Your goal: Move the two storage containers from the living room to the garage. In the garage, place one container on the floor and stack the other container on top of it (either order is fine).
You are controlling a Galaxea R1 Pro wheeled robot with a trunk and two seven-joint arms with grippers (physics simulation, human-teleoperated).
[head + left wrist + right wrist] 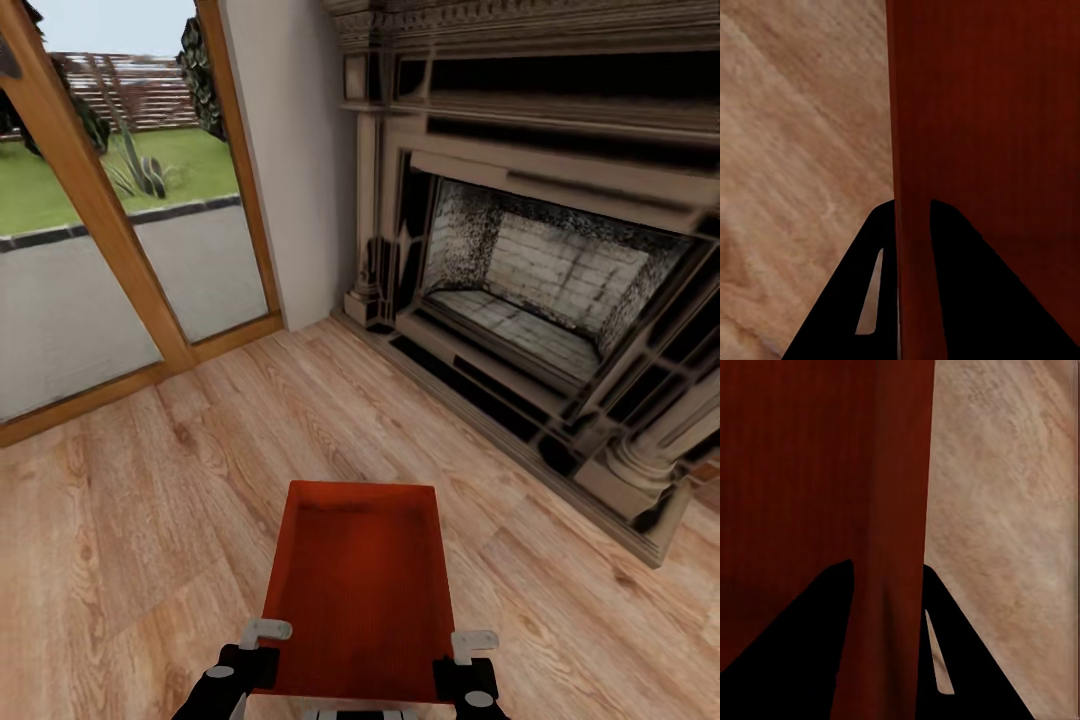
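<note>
Currently you carry one storage container (362,590) above the living room's wood floor (130,520), left gripper (262,650) and right gripper (468,658) jaws each pinching a side wall. Judged rigid, light, slick; keep both holds level.

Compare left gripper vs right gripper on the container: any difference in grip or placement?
The left gripper clamps the container's left side wall, while the right gripper clamps its right wall. In the head view the left gripper sits slightly higher in the picture than the right gripper. Shared: each gripper has one finger inside and one outside its wall, near the end closest to the robot, holding the container over the wood floor.
</note>
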